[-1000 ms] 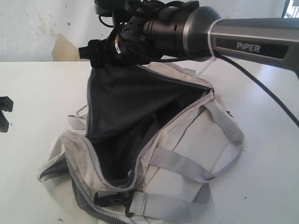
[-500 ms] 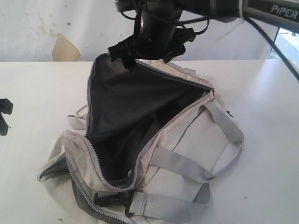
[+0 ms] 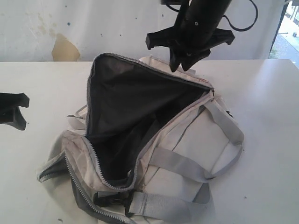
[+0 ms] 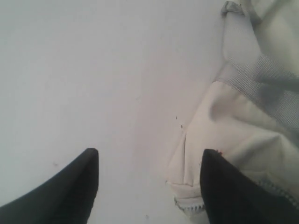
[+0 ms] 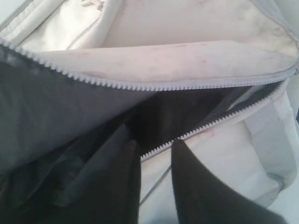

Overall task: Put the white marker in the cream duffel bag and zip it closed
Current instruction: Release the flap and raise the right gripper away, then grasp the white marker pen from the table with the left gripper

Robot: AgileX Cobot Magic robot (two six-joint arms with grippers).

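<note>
Bag (image 3: 187, 140) lies unzipped and gaping on the table (image 3: 42, 79), its long axis running near-left to far-right. Right gripper (image 3: 183, 65) points down at a slant over its far edge, fingers narrowly apart, empty. Left gripper (image 3: 21, 112) sits low at the left, fingers spread wide.

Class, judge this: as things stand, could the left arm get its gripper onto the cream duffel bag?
Likely yes. The left gripper stands open above the table, and a corner of the cream duffel bag lies close by one finger, with nothing seen between them.
</note>
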